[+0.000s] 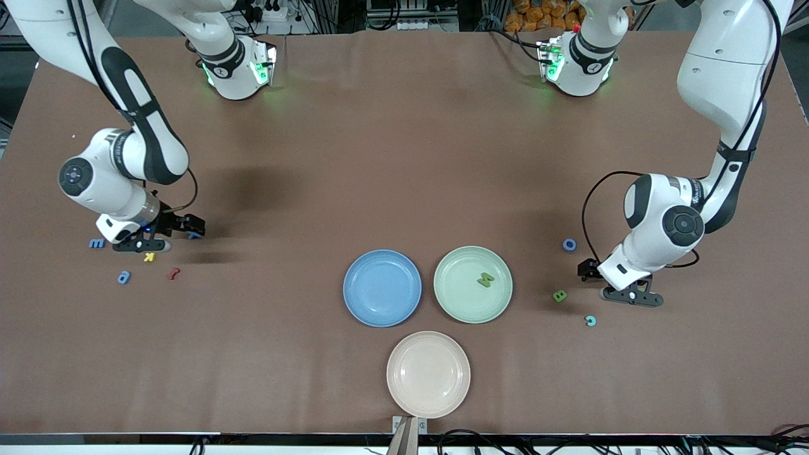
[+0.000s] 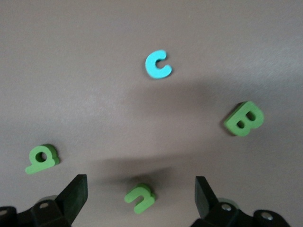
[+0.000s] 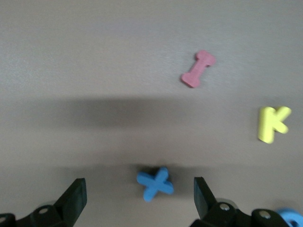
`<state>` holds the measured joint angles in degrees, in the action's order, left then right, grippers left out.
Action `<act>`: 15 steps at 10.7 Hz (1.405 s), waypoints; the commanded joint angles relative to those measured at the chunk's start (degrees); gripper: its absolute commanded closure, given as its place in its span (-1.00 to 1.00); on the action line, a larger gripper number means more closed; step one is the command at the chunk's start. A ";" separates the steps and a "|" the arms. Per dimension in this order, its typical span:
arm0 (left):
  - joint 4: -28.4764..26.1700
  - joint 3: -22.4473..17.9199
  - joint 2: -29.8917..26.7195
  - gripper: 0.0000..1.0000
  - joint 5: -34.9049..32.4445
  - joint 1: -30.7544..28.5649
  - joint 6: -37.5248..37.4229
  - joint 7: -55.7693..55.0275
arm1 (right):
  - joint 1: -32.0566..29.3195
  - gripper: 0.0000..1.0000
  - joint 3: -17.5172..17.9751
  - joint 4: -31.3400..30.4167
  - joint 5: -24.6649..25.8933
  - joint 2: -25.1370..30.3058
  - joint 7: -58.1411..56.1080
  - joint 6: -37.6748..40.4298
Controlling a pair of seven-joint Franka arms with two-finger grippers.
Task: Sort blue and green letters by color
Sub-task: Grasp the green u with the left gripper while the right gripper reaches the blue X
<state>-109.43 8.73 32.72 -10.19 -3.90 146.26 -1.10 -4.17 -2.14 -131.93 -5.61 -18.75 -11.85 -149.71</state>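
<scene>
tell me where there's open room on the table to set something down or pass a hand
Bare cloth runs between the arm bases and the blue plate and green plate. Crowded: loose letters by the open right gripper, including the blue x, and by the open left gripper, including the green B.

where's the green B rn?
The green B lies on the table toward the left arm's end, between the green plate and the open left gripper, near the cyan c.

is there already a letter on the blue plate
No, the blue plate lies bare; the only plated piece is a green letter on the green plate.
</scene>
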 commanded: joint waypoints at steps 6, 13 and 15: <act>-7.90 1.02 -2.66 -1.00 -1.50 -2.60 6.14 0.66 | 0.13 -1.00 -0.23 0.01 -0.54 -3.49 -7.83 -3.22; -8.43 1.11 -1.87 0.32 -0.80 -3.39 6.40 -0.30 | -0.22 1.00 -0.15 -0.08 -0.54 -3.84 -8.18 -3.13; -8.17 1.11 -1.87 0.75 -0.44 -3.39 6.40 -0.57 | -1.62 1.00 -0.14 -0.08 -0.63 -3.84 -11.77 -3.13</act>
<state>-116.42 9.17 31.70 -10.20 -6.31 151.69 -0.96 -3.72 -2.70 -131.91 -5.58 -22.61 -19.32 -152.58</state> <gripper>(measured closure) 0.678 0.308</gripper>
